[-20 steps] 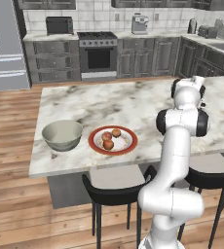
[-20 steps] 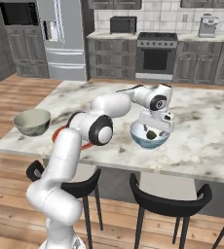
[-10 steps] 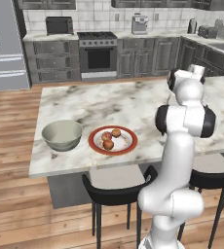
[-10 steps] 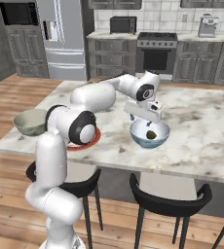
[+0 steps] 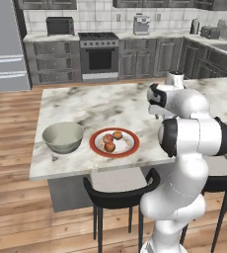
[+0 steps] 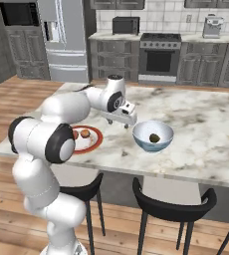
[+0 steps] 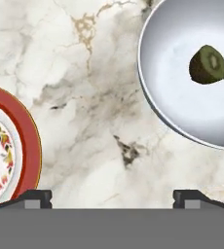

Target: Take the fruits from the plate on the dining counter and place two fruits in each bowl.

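On the marbled dining counter (image 5: 86, 104) stands the red-rimmed plate (image 5: 130, 148) with three reddish and orange-brown fruits (image 5: 110, 147). Left of it is a deep grey bowl (image 5: 62, 137), empty inside. In the right base view a second, pale bowl (image 6: 141, 137) holds one dark green fruit (image 6: 155, 138); the same fruit (image 7: 208, 64) lies in that bowl (image 7: 148, 92) in the hand view. My gripper (image 6: 118, 122) hangs open over bare counter (image 7: 84, 97) between this bowl and the plate (image 7: 28, 141), its fingertips (image 7: 33, 197) wide apart with nothing between them.
Black stools (image 5: 118, 190) stand along the counter's near edge (image 6: 171, 204). Dark cabinets and a stove (image 5: 99, 54) line the back wall, with a fridge (image 6: 61, 35) at the left. My own arm hides part of the plate (image 6: 94, 144) in the right base view.
The hand has swung away from above the pale bowl toward the plate, and its jaws have spread a little wider. The green fruit stays in the bowl.
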Controlling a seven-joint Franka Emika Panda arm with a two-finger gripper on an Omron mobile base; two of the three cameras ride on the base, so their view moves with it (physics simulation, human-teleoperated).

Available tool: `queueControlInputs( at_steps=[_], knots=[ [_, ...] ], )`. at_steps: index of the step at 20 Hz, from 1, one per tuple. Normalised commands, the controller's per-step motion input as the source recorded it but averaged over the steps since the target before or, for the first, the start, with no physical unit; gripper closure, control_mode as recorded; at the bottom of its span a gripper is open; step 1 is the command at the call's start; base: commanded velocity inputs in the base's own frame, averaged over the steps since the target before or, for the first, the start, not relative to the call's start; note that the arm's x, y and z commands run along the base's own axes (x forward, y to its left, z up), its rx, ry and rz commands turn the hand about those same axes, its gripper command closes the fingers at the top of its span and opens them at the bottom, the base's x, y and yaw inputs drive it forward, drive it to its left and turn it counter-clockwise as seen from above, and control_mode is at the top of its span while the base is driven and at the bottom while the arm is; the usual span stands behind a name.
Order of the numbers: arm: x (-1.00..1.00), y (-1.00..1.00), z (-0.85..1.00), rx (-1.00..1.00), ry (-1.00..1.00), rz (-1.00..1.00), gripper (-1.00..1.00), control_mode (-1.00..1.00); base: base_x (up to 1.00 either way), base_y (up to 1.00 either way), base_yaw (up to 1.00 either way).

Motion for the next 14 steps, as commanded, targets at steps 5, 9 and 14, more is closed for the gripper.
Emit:
queueControlInputs(
  at_steps=[5,9,14],
  knots=[
    [0.0,0.99,0.0,0.01,0.31,0.24,-1.0,-1.0,0.0,0.0,0.0],
    [0.01,0.81,-0.02,0.09,0.18,0.2,-1.0,-1.0,0.0,0.0,0.0],
    [0.34,0.62,-0.2,0.05,0.08,0.16,-1.0,-1.0,0.0,0.0,0.0]
  ],
)
